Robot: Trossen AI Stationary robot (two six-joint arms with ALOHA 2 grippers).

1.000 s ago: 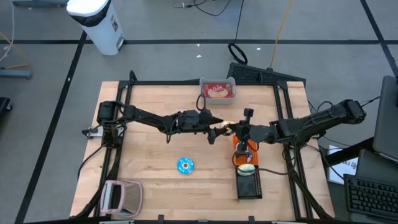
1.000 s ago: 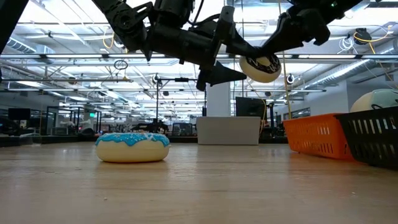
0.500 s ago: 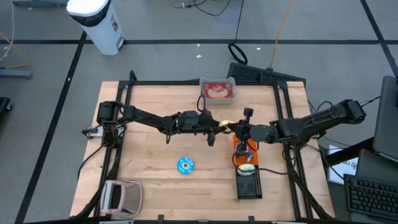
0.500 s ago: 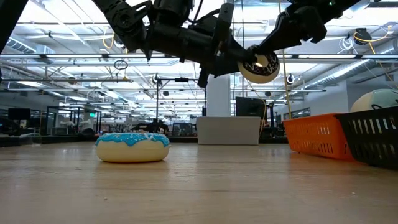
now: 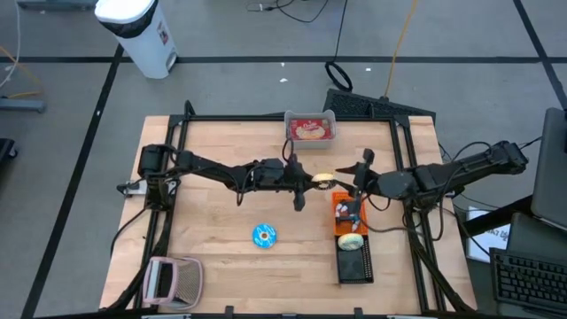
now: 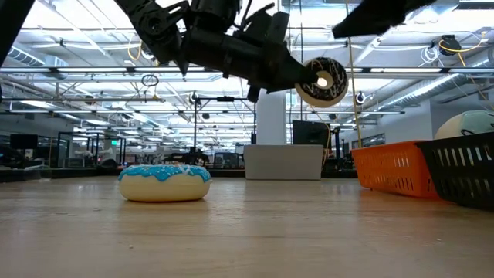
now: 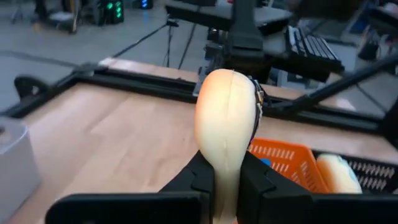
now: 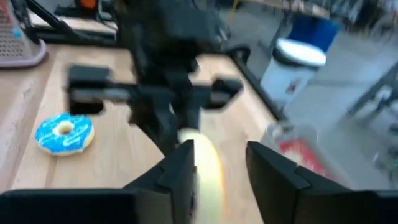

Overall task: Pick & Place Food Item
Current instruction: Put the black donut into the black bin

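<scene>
A chocolate-topped donut [image 5: 324,181] with a pale underside hangs in the air over the table's middle, with my left gripper [image 5: 312,182] shut on it. In the low view the donut [image 6: 322,80] shows its dark face and hole; in the left wrist view the donut [image 7: 227,118] stands edge-on. My right gripper [image 5: 353,183] stands open just right of the donut, apart from it. A blue-frosted donut [image 5: 264,235] lies flat on the table, nearer the front. My left gripper pinches the donut's rim [image 7: 225,163] at the side nearest it, one finger [image 7: 198,179] on each flat face. The fingers reach in level from the table's left. The donut stands on edge beyond the fingertips, lifted clear of the table.
An orange basket [image 5: 347,211] and a black basket [image 5: 354,264] stand right of centre, with a pale bun [image 5: 352,240] where they meet. A clear box of red food [image 5: 310,129] sits at the far edge, a pink-grey thing [image 5: 173,279] at the near left corner.
My left gripper has shut on the donut that my right gripper was holding. My right gripper has opened, let go and drawn back toward the table's right edge, rising a little. The donut stays in the air, now in my left gripper, which has rolled slightly.
</scene>
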